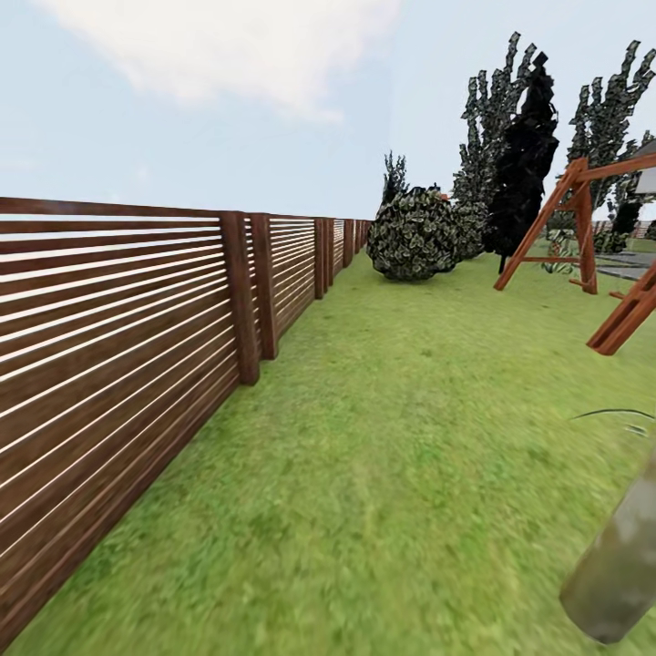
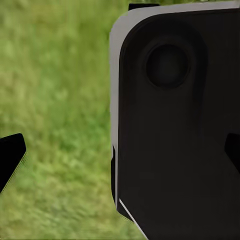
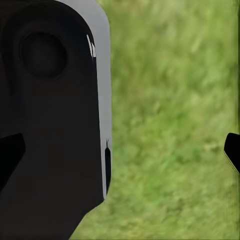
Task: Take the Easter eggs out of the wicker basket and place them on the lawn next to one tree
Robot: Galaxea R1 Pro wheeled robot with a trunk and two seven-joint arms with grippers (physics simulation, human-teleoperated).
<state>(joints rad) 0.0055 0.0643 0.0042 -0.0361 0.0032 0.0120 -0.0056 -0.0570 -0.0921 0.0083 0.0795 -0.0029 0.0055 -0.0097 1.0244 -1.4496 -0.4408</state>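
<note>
The lawn point(image 1: 401, 437) spreads from the near edge of the head view toward 12 o'clock, with a brown slatted fence point(image 1: 118, 337) running along it from 8 o'clock up to just past 12 o'clock. At about 1 o'clock stands one round leafy bush point(image 1: 415, 234), with one all-black dark tree point(image 1: 526, 159) just beside it toward 2 o'clock and paler, ragged trees point(image 1: 487, 118) around that. A red-brown wooden swing frame point(image 1: 569, 228) stands at 2 to 3 o'clock. At 4 o'clock a mottled grey-brown trunk point(image 1: 618, 569) leans into the corner, standing on the grass.

In the left wrist view, the left end effector point(image 2: 120, 160) hangs over blurred grass, its two dark fingertips point(image 2: 10, 155) well spread, nothing between them but a black, grey-edged part of the robot's body point(image 2: 175, 125). In the right wrist view, the right end effector point(image 3: 120, 155) is likewise spread wide above the lawn, beside the same kind of black body panel point(image 3: 50, 125). No writing can be read anywhere.
</note>
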